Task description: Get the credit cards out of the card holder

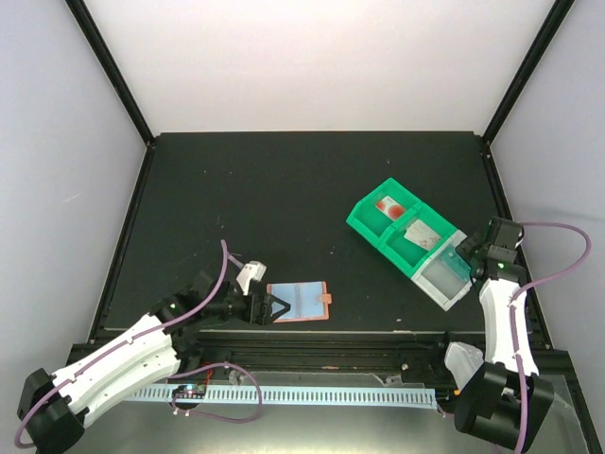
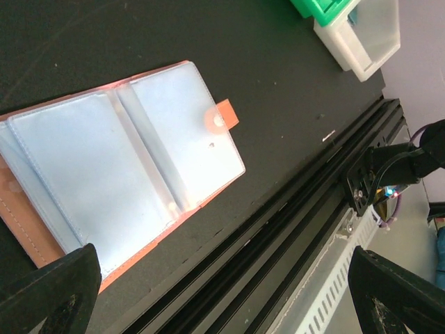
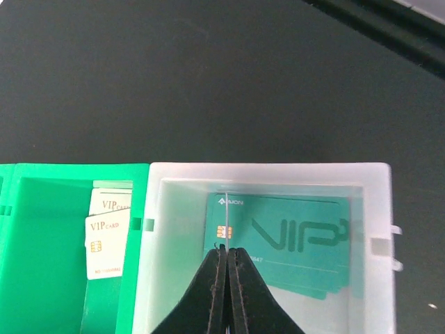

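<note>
The salmon-orange card holder (image 1: 301, 301) lies open on the black table near the front edge, its pale blue pockets (image 2: 118, 153) facing up with no card showing in them. My left gripper (image 1: 274, 307) stands open just left of it, with nothing between its fingers (image 2: 52, 296). My right gripper (image 3: 228, 250) is shut on a thin credit card (image 3: 227, 212), seen edge-on, over the white bin compartment (image 3: 167, 278). Teal credit cards (image 3: 292, 240) lie flat inside that compartment.
A green bin (image 1: 395, 225) with several compartments sits at the right, joined to the white compartment (image 1: 444, 276). White VIP cards (image 3: 104, 240) lie in the green compartment beside it. A black rail (image 2: 278, 229) runs along the table's front edge.
</note>
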### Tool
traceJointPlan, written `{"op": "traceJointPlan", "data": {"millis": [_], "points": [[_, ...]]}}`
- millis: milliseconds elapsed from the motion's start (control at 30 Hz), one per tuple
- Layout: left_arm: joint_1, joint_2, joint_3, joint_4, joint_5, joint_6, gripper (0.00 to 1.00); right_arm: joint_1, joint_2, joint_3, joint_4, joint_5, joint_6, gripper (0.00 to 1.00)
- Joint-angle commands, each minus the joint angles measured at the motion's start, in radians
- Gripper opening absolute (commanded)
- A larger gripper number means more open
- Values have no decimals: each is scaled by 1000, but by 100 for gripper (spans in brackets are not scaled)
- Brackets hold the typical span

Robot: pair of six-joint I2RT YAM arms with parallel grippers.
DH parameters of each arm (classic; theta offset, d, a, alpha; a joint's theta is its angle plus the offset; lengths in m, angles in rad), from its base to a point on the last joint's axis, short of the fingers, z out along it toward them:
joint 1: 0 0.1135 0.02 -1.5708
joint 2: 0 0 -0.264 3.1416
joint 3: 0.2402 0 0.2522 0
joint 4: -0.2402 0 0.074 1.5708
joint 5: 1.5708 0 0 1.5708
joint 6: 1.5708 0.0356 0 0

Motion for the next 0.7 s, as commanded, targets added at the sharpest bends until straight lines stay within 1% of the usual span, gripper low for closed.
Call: {"op": "traceJointPlan", "data": {"millis": [0,167,300,467,567,667], "points": [[2,24,30,6,26,30,99,-29,36,-44,181,-112,-13,1],[2,34,32,11,26,19,99,-72,68,-86,257,-207,-9,1],[2,37,30,15,21,13,99,-117,115,-93,278,-282,-27,1],[2,56,29,18,20,14,99,-141,144,-104,291,-310,-52,1],[2,69,38,12,27,15,99,-144,144,-116,302,-307,-56,4],[2,71,38,9,28,20,99,-145,153,-118,306,-290,-64,10]]}}
